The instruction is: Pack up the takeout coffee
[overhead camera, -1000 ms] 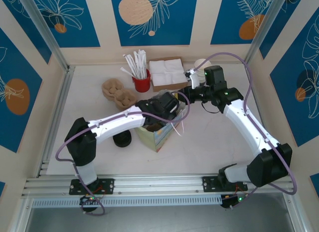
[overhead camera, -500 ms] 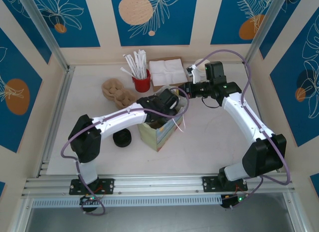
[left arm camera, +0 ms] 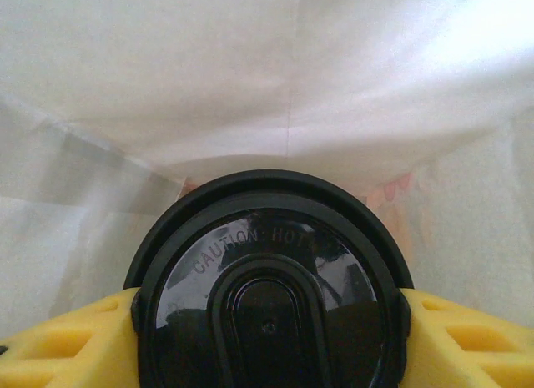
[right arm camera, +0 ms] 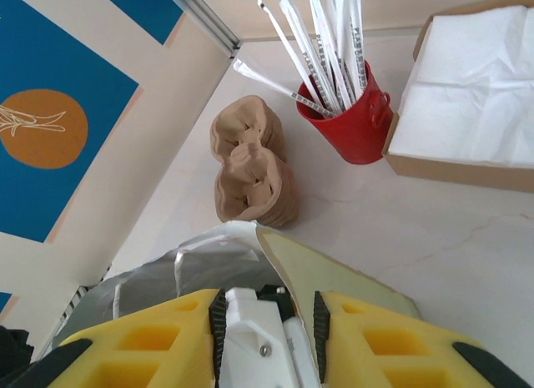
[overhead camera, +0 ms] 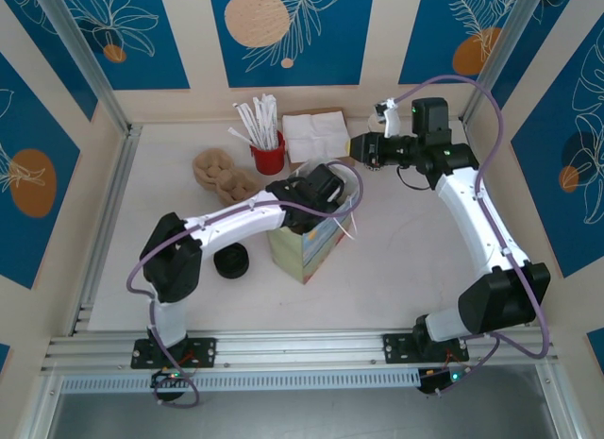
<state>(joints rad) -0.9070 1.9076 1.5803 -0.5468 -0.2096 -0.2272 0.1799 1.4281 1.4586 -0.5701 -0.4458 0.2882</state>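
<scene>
We see the takeout coffee (left arm camera: 271, 238) from the left wrist camera as a round black lid stamped "CAUTION: HOT". It sits inside the paper bag (left arm camera: 250, 88), whose white inner walls rise behind and beside it. The left gripper (left arm camera: 267, 330) is clamped on it, with a yellow finger (left arm camera: 67, 346) pressing each side of the lid's rim (the cup's body is hidden below the lid).

From above, that gripper (overhead camera: 318, 187) reaches into the open mouth of the bag (overhead camera: 307, 248), which stands upright near the middle of the table (overhead camera: 406, 260). Just left of the bag lies a low black lid piece (overhead camera: 231, 261). Towards the back wall we find a stack of brown pulp carriers (overhead camera: 222, 175), a red cup (overhead camera: 267, 159) full of wrapped straws (overhead camera: 257, 118), and a napkin box (overhead camera: 316, 137) just right of the cup.

The right gripper (overhead camera: 363, 148) hangs in the air beside the napkin box, apart from the bag. In its own camera its yellow fingers (right arm camera: 150, 338) flank a white piece, and they are not gripping it but standing open.
</scene>
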